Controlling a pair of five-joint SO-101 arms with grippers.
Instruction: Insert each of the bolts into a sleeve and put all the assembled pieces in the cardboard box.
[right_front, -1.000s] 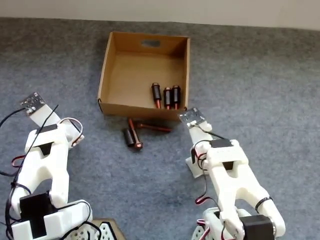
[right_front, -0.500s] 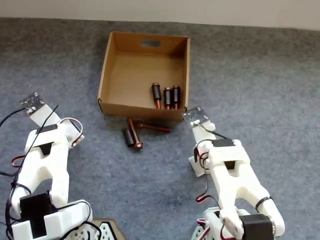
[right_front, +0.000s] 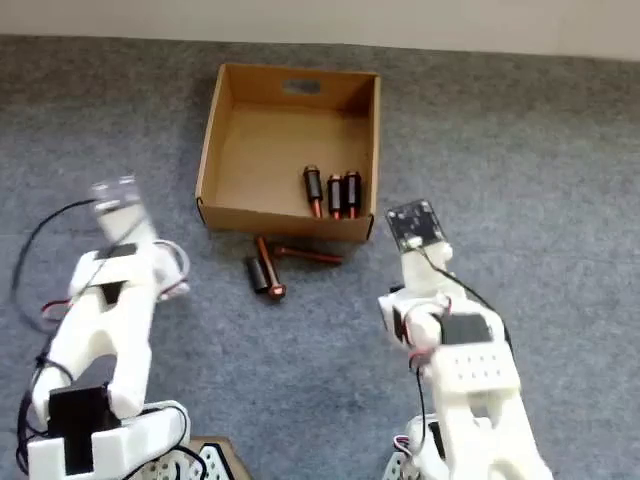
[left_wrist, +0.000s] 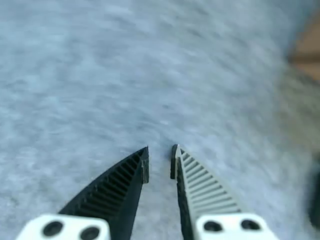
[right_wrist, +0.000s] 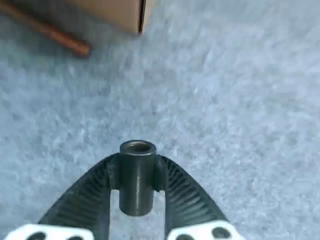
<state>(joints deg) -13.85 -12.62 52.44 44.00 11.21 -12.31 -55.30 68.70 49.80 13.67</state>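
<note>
My right gripper (right_wrist: 137, 162) is shut on a black sleeve (right_wrist: 136, 187), held upright over the carpet with its bore showing. A bare copper bolt (right_front: 308, 255) lies in front of the cardboard box (right_front: 212, 150), and its end (right_wrist: 50, 31) shows beyond the sleeve. Beside it lies another bolt next to a black sleeve (right_front: 263, 272). Three assembled pieces (right_front: 334, 190) lie inside the box near its front wall. My left gripper (left_wrist: 160, 164) hangs over bare carpet left of the box, narrowly open, with nothing between its fingers.
Grey carpet covers the table. The left arm (right_front: 105, 310) stands left of the loose parts, the right arm (right_front: 450, 340) at their right, below the box's front right corner (right_wrist: 132, 12). The box's corner (left_wrist: 307, 52) lies off to one side of the left gripper.
The right arm has risen from the carpet, with the sleeve in its grip. The left arm has swung right, toward the box.
</note>
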